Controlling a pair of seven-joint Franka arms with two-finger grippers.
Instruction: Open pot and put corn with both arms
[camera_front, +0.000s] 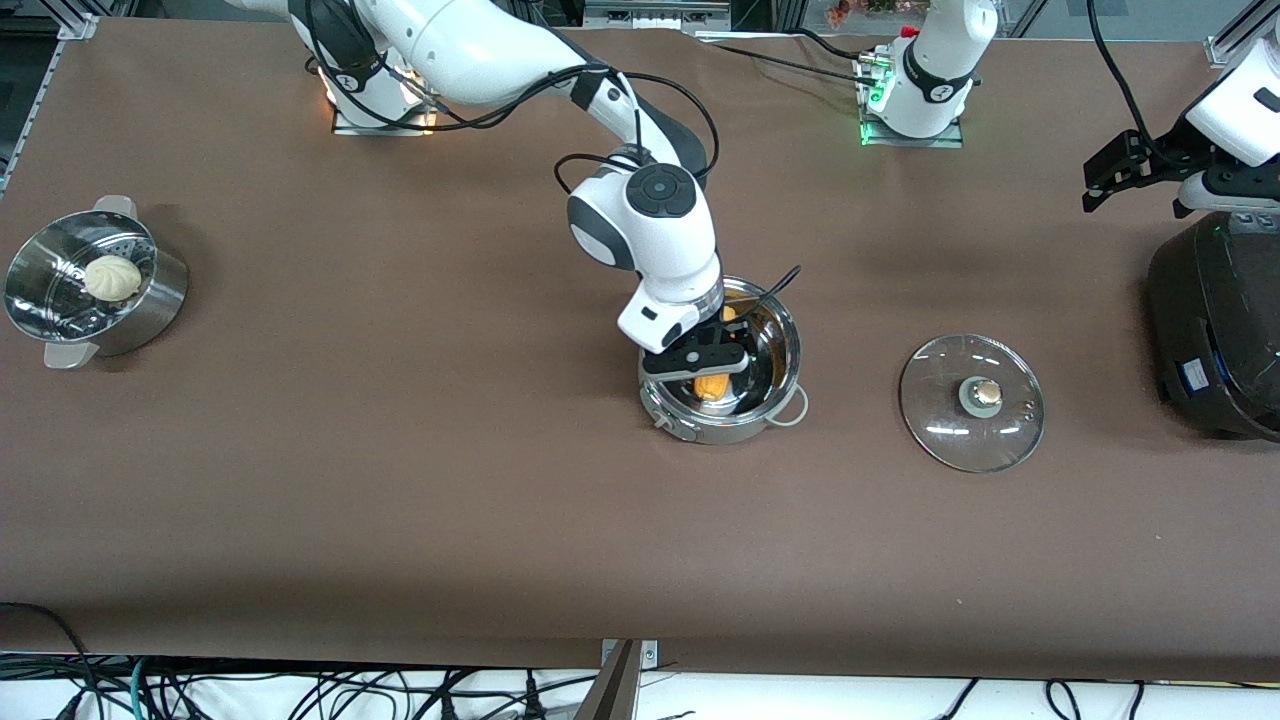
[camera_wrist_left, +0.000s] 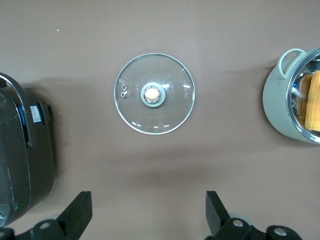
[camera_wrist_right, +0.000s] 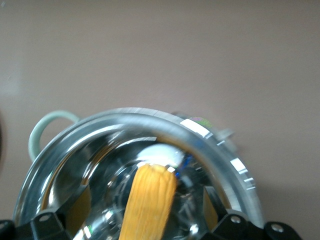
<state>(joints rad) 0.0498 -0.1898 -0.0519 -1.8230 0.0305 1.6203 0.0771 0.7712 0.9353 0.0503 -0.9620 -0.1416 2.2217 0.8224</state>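
Note:
The steel pot (camera_front: 790, 345) stands open at the table's middle. The yellow-orange corn (camera_front: 712, 386) lies inside it. My right gripper (camera_front: 708, 372) is above the pot, open. The pot fills the lower half of the right wrist view. The glass lid (camera_front: 972, 402) with its tan knob lies flat on the table beside the pot, toward the left arm's end. My left gripper (camera_front: 1110, 180) is open and empty, up in the air by the black cooker. The left wrist view shows the lid (camera_wrist_left: 154, 93), the pot (camera_wrist_left: 280, 110) and the open gripper (camera_wrist_left: 148, 215).
A big black cooker (camera_front: 1215, 320) stands at the left arm's end of the table and shows in the left wrist view (camera_wrist_left: 20, 155). A steel steamer pot (camera_front: 150, 300) with a white bun (camera_front: 111, 277) stands at the right arm's end.

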